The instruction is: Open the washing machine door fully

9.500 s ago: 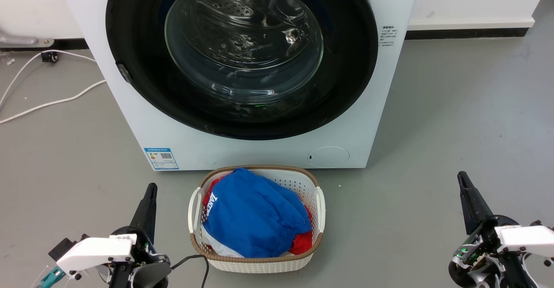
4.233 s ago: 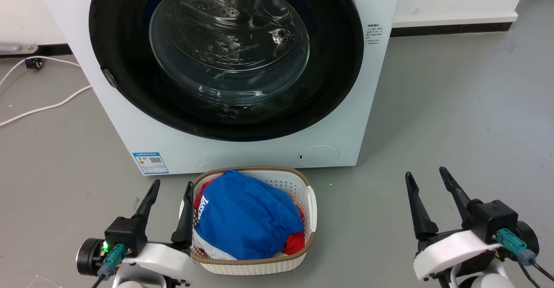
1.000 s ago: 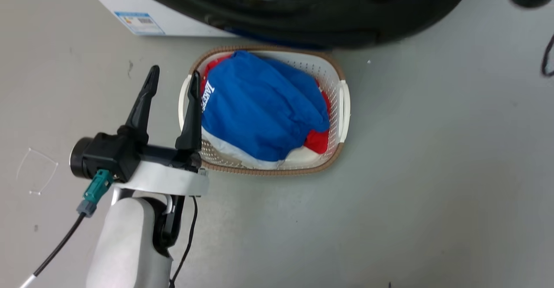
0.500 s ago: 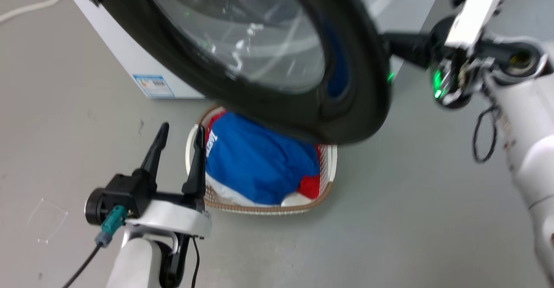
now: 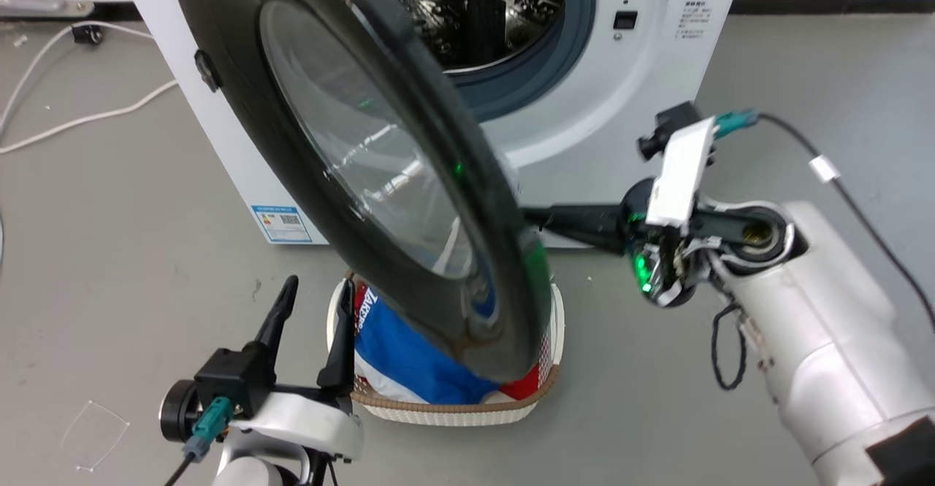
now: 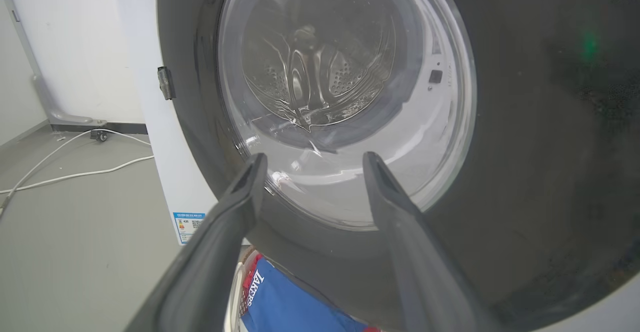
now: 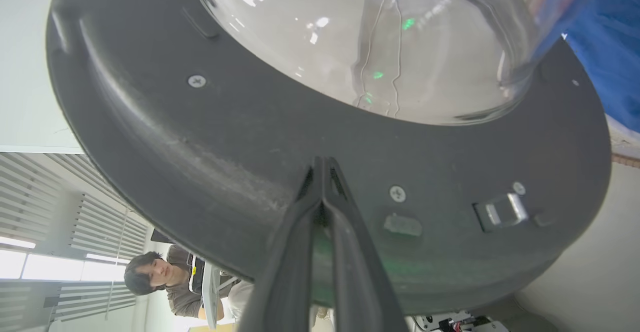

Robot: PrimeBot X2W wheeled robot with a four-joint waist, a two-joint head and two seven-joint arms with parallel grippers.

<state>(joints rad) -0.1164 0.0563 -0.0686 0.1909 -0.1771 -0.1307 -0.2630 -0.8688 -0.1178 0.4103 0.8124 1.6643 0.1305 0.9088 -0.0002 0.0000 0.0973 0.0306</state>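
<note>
The washing machine door (image 5: 380,179) stands about half open, away from the washing machine (image 5: 643,55), so the steel drum (image 5: 482,4) and the grey rubber ring (image 5: 544,84) are uncovered. Its hinge side is the edge far from the right hand (image 7: 322,165), and its free edge is the near one.

The right hand has its two fingers pressed together with nothing between them. It points sideways, and in the right wrist view the tips seem to touch the black inner face just below the glass bowl. The door therefore lies directly ahead of these fingertips, with its broad face across their line.

I judge that the next move is a push along the fingers, which must curve as the door turns about its hinge. The right hand is the nearer one and the only one behind the door.

The left hand (image 5: 319,290) is spread wide and holds nothing. The outer face of the door is in front of it and above it, and the laundry basket (image 5: 453,413) is just beside it, under the lower edge of the door. This hand may be in the way of the swing.
</note>
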